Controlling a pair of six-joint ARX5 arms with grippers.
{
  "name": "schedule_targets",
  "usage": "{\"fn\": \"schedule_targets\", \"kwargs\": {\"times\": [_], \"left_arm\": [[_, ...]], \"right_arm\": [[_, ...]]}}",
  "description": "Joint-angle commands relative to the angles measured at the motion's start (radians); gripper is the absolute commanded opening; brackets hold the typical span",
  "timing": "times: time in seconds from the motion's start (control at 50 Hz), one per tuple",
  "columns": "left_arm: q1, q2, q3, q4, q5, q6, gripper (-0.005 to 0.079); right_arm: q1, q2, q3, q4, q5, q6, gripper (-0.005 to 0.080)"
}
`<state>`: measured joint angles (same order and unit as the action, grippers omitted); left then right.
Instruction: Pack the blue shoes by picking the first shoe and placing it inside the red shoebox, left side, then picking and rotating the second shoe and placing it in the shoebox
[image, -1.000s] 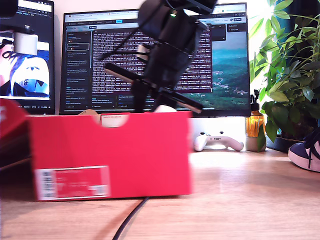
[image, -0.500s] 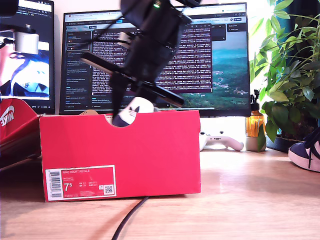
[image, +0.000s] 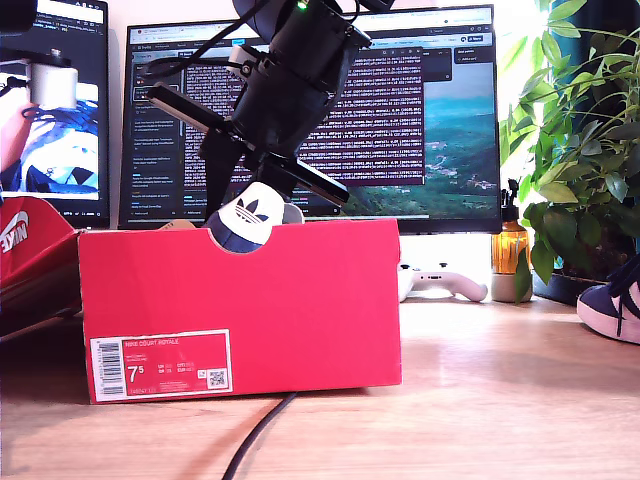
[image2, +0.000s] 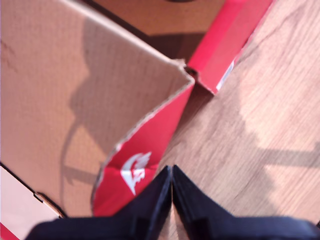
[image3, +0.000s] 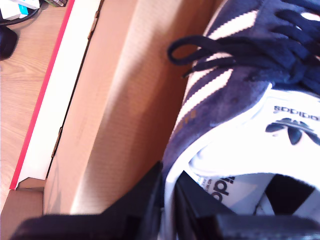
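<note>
Red lid (image: 25, 250) is lying at the exterior view's left, first gripper (image2: 171, 172) hovering by it, jaws together, empty. Red shoebox (image: 300, 310) is on the table (image: 480, 400); my second gripper (image3: 167, 175), jaws clamped on the first shoe's (image3: 235, 90) collar, is lowering it in. Advice: seat it flat against the wall, then release. Second shoe (image: 612, 305) is waiting at that view's right.

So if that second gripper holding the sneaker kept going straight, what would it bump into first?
Probably the cardboard floor of the red shoebox. My second gripper, clamped on the blue shoe, points down inside the box; depth is unclear.
</note>
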<state>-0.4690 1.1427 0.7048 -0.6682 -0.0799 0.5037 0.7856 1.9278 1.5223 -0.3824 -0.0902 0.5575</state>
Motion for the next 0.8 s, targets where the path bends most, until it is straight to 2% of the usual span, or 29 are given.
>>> {"fn": "schedule_targets", "kwargs": {"times": [0.0,0.78], "left_arm": [[-0.003,0.002,-0.009,0.011,0.001,-0.006,-0.0018],[-0.003,0.002,-0.009,0.01,0.002,-0.006,-0.0018]], "right_arm": [[0.007,-0.005,0.032,0.037,-0.009,0.013,-0.0013],[0.04,0.058,0.032,0.087,-0.004,0.022,-0.0011]]}}
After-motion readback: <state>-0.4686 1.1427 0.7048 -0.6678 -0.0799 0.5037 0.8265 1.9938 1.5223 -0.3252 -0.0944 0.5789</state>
